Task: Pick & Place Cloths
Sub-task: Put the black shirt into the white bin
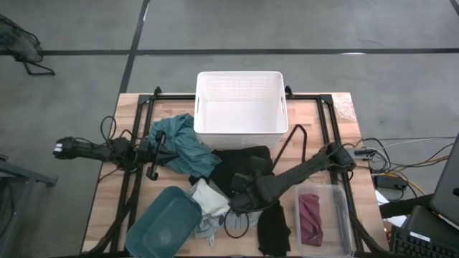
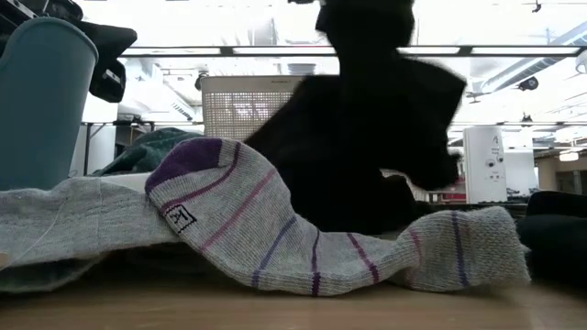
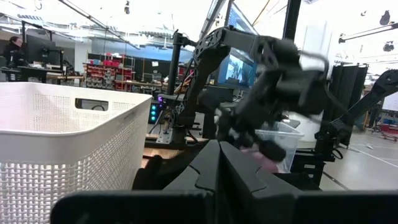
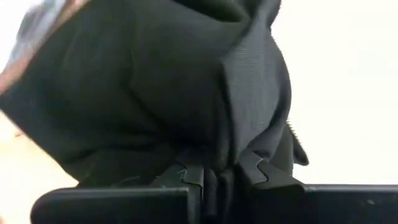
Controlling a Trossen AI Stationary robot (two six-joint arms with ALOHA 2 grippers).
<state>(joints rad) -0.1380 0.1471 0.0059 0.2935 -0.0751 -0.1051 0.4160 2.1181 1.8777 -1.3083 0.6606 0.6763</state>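
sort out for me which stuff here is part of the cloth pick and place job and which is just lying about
Part of the job:
- large black cloth, pinched in the right gripper
- teal cloth
- grey striped sock
- white cloth
- maroon cloth in the clear tub
- small black cloth
- white slatted basket

Lying about:
- teal bin
- left gripper, shut and idle by the teal cloth

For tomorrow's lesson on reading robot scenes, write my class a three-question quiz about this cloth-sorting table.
1. True or false: the white basket holds cloths.
2. What does the right gripper pinch? A teal cloth; B black cloth; C striped sock.
3. Where does the maroon cloth lie?

Key:
1. False; nothing shows inside it.
2. B, the black cloth.
3. In the clear bin on the table's right side.
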